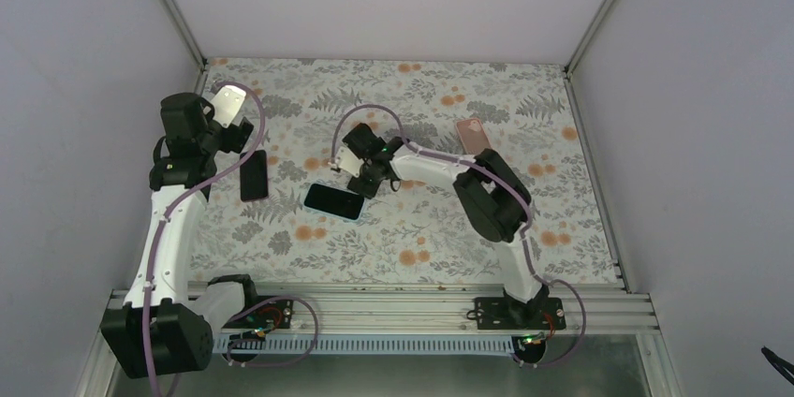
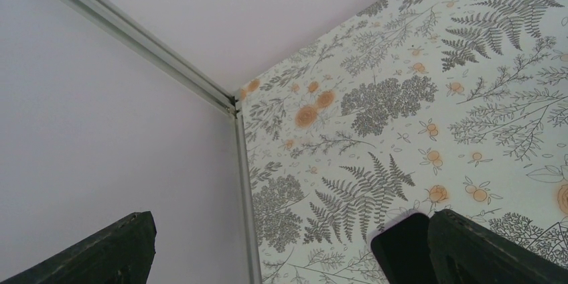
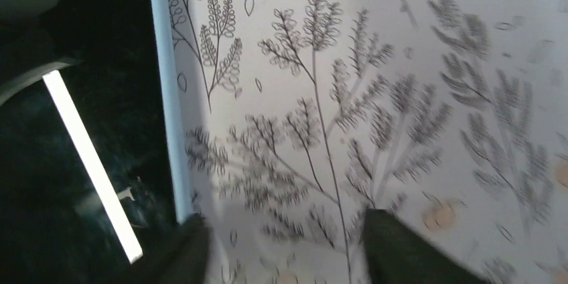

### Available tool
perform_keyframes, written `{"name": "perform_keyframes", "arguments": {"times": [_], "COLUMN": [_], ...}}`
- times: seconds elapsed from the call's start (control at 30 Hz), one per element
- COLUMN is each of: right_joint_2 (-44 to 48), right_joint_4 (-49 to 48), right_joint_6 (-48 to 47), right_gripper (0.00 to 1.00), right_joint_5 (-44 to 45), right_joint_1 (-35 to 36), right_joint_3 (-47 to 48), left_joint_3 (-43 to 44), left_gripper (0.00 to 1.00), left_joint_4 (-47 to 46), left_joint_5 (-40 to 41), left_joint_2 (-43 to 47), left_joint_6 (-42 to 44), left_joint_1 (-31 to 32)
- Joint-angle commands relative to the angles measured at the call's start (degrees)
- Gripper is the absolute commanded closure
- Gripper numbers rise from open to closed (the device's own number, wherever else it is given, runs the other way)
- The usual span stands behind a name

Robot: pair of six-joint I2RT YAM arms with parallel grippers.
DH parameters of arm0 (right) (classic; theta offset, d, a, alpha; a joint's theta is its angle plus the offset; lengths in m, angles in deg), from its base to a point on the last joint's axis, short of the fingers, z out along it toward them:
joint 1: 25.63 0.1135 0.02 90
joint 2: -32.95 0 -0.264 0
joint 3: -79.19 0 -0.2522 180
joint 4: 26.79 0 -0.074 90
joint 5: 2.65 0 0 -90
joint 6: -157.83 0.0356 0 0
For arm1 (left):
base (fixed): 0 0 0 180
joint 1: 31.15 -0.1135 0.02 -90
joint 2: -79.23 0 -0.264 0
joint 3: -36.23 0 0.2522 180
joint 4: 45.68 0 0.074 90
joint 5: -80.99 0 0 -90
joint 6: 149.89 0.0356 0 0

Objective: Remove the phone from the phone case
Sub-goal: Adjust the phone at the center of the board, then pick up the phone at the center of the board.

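A black slab with a glossy screen (image 1: 334, 200) lies flat at the table's centre. In the right wrist view it shows at the left (image 3: 67, 163) with a pale rim along its edge. My right gripper (image 1: 361, 178) is open just beside its right end, and its fingers (image 3: 402, 250) straddle bare table (image 3: 295, 257). A second black slab (image 1: 254, 175) lies on the left. My left gripper (image 1: 245, 144) hangs open over its far end, and the slab's corner (image 2: 402, 250) shows beside the right finger (image 2: 482, 250) in the left wrist view. I cannot tell which slab is phone and which is case.
A pink phone-shaped slab (image 1: 473, 135) lies at the back right of the floral table cover (image 1: 431, 247). Grey walls enclose the table on three sides, and the left wall corner post (image 2: 238, 163) stands close to my left gripper. A rail (image 1: 393, 299) runs along the near edge.
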Motion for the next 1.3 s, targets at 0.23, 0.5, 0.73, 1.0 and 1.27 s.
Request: {"name": "perform_keyframes", "arguments": {"times": [0.23, 0.5, 0.73, 1.0, 1.27], "right_joint_2": [7.6, 4.8, 2.8, 0.3, -0.9], "right_joint_4": [8.7, 4.8, 5.6, 5.0, 4.0], "right_joint_6": [-4.2, 3.1, 3.3, 2.2, 1.2], "right_gripper": [0.0, 0.0, 0.0, 0.0, 0.0], "right_joint_5": [-13.5, -14.1, -16.7, -15.7, -12.7], "right_joint_1": [-1.4, 1.3, 3.1, 4.5, 4.8], "right_joint_3": [3.4, 1.3, -0.1, -0.1, -0.5], "left_joint_3": [0.3, -0.5, -1.5, -1.6, -2.1], "left_gripper": [0.0, 0.0, 0.0, 0.0, 0.0], "left_joint_4": [-2.1, -2.0, -1.7, -1.0, -1.0], "left_joint_5": [-0.2, 0.7, 1.6, 0.8, 0.8], "left_joint_2": [1.8, 2.1, 2.6, 2.8, 2.9], "left_joint_6": [-0.8, -1.5, -1.6, -2.7, -2.6], "left_joint_1": [-0.3, -0.3, -0.3, -0.2, -0.3]}}
